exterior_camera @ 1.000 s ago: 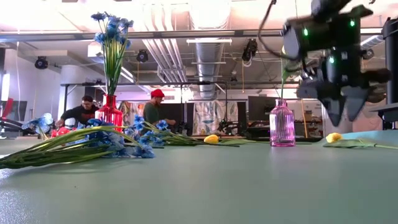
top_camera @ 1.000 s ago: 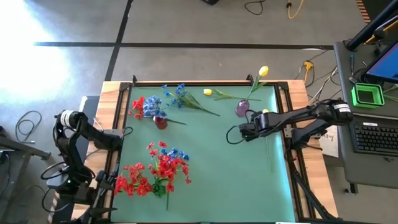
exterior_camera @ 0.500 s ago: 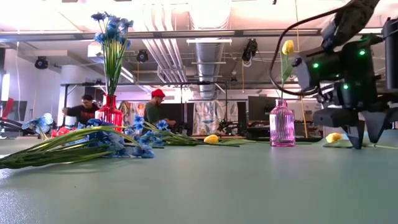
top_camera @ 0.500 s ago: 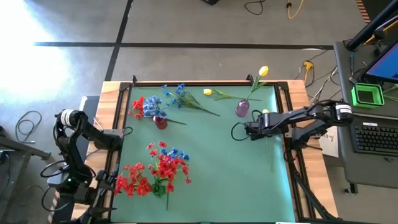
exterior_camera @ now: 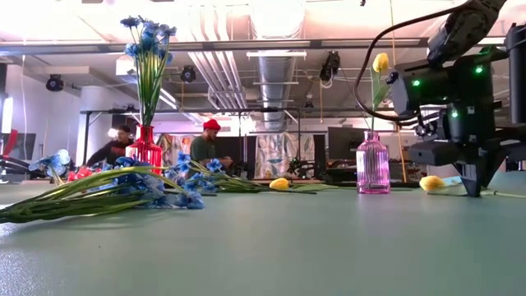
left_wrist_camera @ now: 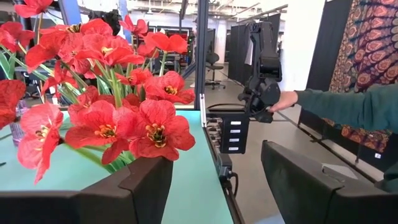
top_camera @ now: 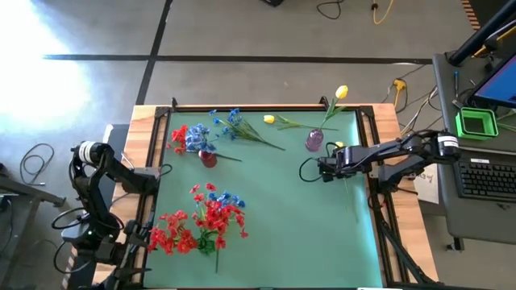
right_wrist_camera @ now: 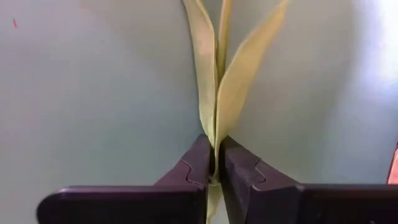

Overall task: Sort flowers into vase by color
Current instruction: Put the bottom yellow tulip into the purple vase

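On the worktop (top_camera: 282, 234), the red vase (exterior_camera: 145, 148) holds blue flowers (exterior_camera: 148, 33), the pink vase (exterior_camera: 372, 164) one yellow tulip (exterior_camera: 380, 62); the right claw (right_wrist_camera: 214, 163) is clamped on a tulip stem (right_wrist_camera: 219, 74); the left claw's (left_wrist_camera: 217, 186) fingers are apart.

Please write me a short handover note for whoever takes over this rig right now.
Right gripper: fingers shut on a yellow tulip, low over the mat beside the pink vase.
Left gripper: open, parked at the table's left edge by the red flowers.
Done: blue flowers stand in the red vase; one yellow tulip is in the pink vase.
Left: lift the held tulip into the pink vase; another yellow tulip, loose blue stems and the red pile lie unsorted on the mat.
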Robot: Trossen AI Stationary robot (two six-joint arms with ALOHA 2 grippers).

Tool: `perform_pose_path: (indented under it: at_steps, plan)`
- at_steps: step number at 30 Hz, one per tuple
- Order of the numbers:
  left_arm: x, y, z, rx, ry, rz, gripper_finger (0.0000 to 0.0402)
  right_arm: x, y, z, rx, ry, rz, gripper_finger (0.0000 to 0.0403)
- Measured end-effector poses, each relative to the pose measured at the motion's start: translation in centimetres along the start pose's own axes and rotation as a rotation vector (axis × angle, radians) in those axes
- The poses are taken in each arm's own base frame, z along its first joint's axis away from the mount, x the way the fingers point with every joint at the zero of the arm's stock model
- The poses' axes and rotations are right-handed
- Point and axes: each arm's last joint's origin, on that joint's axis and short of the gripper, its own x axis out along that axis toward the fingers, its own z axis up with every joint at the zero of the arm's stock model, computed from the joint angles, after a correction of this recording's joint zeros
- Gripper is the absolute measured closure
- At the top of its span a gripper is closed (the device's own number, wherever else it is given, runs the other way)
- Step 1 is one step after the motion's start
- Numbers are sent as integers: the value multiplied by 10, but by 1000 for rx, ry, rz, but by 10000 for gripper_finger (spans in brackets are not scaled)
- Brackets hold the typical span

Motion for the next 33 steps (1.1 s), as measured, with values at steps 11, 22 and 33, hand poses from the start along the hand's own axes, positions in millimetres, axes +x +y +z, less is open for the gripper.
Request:
perform_pose_path:
  at_steps: [11, 22, 33]
  plan:
    - [0, 0, 0, 5, 3, 5, 171, -39, 19, -11, -181, 150, 240, 383]
    - [0, 1, -1, 10, 5, 10, 171, -68, 50, -41, -273, 108, 467, 299]
    - [0, 1, -1, 15, 5, 11, 171, -46, 63, -38, -234, 46, 339, 182]
